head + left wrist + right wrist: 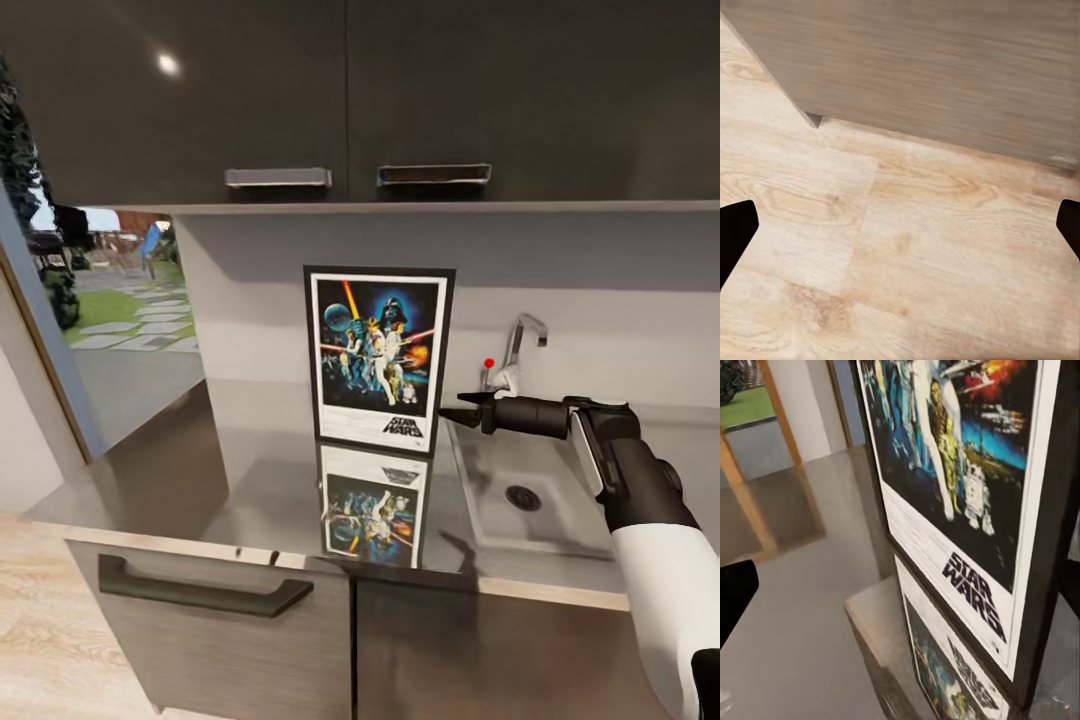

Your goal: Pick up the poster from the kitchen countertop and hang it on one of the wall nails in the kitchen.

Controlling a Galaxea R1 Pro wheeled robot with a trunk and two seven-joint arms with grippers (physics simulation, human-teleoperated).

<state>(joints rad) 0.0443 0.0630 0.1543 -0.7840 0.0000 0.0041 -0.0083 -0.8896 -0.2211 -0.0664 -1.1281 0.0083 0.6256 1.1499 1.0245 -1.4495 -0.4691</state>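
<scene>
The poster (379,355) stands upright on the dark glossy kitchen countertop (190,470), against the pale wall, its reflection below it. My right gripper (450,413) reaches in from the right, level with the poster's lower right edge and at or just short of it. It is open. The right wrist view shows the poster (960,487) very close, with one dark fingertip (731,592) off to the side over the countertop (810,645). My left gripper (900,225) is open and empty above the wooden floor (907,255). The wall nails are out of view.
An inset sink (520,500) and tap (522,345) lie right of the poster, under my right arm. Dark upper cabinets (350,100) hang overhead. A glass opening (110,300) to a garden is at the left. A cabinet front (945,67) stands near my left gripper.
</scene>
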